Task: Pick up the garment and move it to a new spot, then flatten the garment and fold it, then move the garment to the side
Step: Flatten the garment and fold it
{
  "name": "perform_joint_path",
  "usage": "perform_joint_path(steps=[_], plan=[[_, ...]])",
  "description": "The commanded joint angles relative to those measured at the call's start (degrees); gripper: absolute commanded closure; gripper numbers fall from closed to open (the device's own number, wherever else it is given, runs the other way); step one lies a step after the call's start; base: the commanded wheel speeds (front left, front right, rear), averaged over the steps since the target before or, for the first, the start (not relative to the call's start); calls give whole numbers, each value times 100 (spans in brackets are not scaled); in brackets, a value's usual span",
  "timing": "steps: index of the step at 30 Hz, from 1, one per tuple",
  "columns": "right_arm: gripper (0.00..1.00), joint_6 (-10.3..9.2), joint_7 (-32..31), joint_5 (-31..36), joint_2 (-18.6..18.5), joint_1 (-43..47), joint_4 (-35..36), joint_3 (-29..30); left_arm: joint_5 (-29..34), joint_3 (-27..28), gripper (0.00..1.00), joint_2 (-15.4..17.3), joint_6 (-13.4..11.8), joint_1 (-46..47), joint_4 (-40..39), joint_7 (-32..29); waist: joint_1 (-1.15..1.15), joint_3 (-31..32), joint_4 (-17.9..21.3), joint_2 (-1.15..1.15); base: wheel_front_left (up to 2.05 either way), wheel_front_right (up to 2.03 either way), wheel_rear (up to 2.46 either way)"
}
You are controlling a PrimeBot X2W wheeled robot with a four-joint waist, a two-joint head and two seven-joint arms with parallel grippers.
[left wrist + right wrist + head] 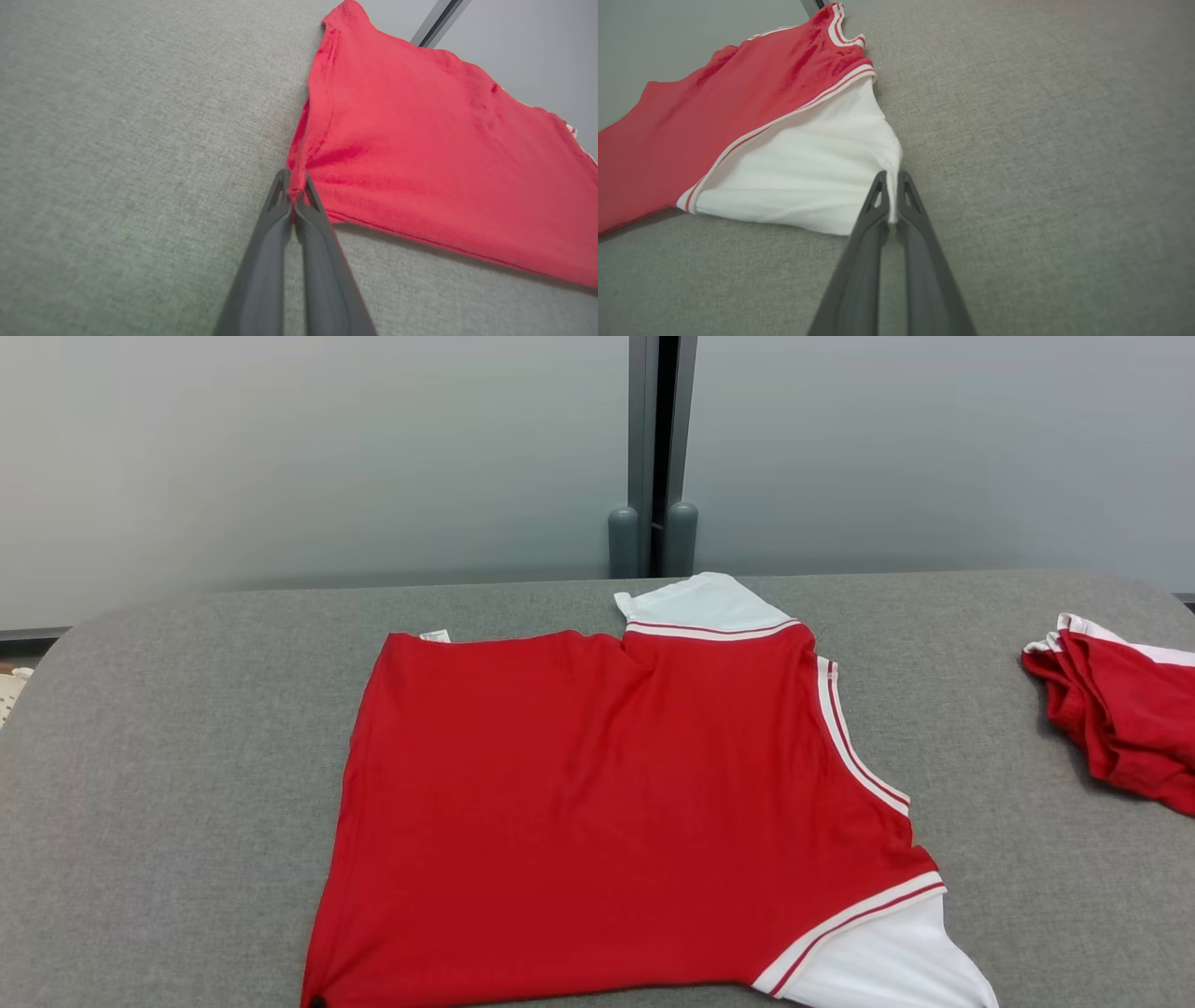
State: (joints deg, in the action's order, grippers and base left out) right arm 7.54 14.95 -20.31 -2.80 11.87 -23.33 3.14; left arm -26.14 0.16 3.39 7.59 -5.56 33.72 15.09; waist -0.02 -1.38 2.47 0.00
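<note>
The garment (597, 812) is a red T-shirt with white sleeves and striped trim, spread on the grey table (177, 747) with its hem to the left and collar to the right. In the left wrist view my left gripper (294, 191) is shut on the red hem corner (299, 179) of the garment (420, 149). In the right wrist view my right gripper (892, 196) is shut on the edge of the near white sleeve (808, 172). The far white sleeve (700, 602) lies at the back.
A second red and white garment (1120, 709) lies bunched at the table's right edge. A grey wall with a dark vertical post (658, 457) stands behind the table. Bare grey surface lies left and right of the spread shirt.
</note>
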Motion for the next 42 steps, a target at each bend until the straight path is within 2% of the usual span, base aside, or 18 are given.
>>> perform_joint_path(steps=[1, 7, 13, 28, 37, 38, 39, 40, 42], plan=[[100, -10, 31, -26, -64, 163, 194, 132, 143, 6, 100, 22, -18, -101, -186, 11, 2, 50, -3, 0, 0, 0, 0], [100, -8, 31, -164, -49, -148, 767, 144, 407, -408, 100, 96, -14, 106, -852, 11, 2, -33, -58, 0, 0, 0, 0], [100, -6, 31, -205, -34, -797, 790, 121, 357, -562, 100, 101, -13, 548, -1003, 11, 2, -240, -136, 0, 0, 0, 0], [100, -6, 30, 544, -120, -3140, -241, 312, 288, -604, 100, 140, -13, 2213, -210, 12, 2, -1108, -304, 0, 0, 0, 0], [100, -6, 31, 901, -153, -3782, -678, 334, 330, -623, 100, 180, -13, 2720, 234, 12, 2, -1378, -336, 0, 0, 0, 0], [65, -6, 30, 933, -149, -3807, -711, 341, 350, -621, 68, 181, -13, 2747, 261, 12, 2, -1384, -336, 0, 0, 0, 0], [7, -6, 31, 952, -143, -3823, -736, 357, 362, -594, 4, 181, -13, 2764, 285, 12, 2, -1383, -338, 0, 0, 0, 0], [0, -6, 31, 972, -138, -3834, -715, 392, 397, -548, 0, 182, -13, 2767, 275, 12, 2, -1368, -340, 0, 0, 0, 0], [0, -5, 30, 1027, -121, -3784, -633, 415, 523, -411, 0, 165, -13, 2718, 140, 12, 2, -1329, -342, 0, 0, 0, 0]])
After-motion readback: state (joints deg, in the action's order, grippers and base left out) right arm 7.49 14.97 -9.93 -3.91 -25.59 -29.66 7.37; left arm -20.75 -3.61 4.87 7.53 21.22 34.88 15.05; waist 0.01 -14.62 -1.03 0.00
